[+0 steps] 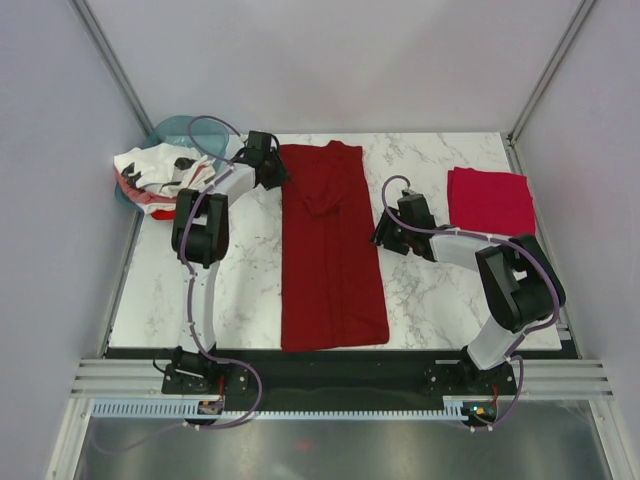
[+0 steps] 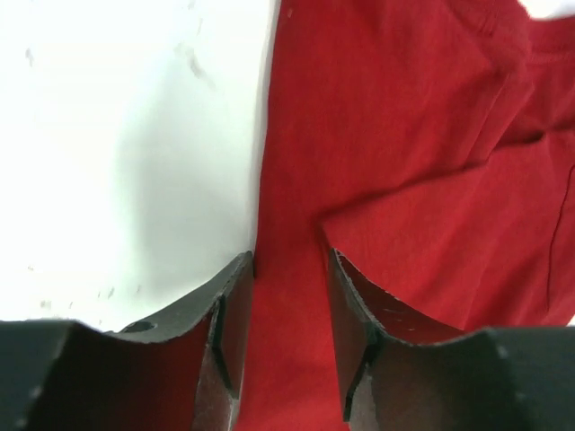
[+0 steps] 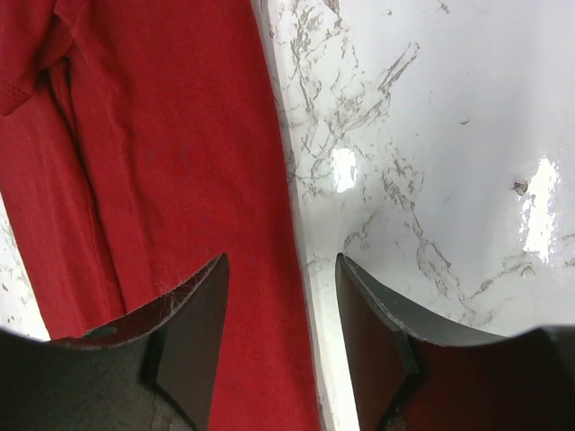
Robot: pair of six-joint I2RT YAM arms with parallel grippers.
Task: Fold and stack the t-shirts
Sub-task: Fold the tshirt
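Left of the flat maroon t-shirt (image 1: 330,270), white t-shirts (image 1: 150,175) lie heaped. At its far-left corner the left gripper (image 1: 272,170) stands parted, holding nothing, as does the right gripper (image 1: 385,238) at its right edge. Pinching a single layer could undo the fold. Farther right sits the folded crimson t-shirt (image 1: 490,200).

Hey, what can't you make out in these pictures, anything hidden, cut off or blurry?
- Teal basin, top view: mostly hidden under the white shirts.
- Number of white shirts, top view: crumpled pile, too small to count.
- Maroon shirt, both wrist views: cut off by the frame edges.
- Left tool, left wrist view: whether its fingertips touch the cloth is unclear.
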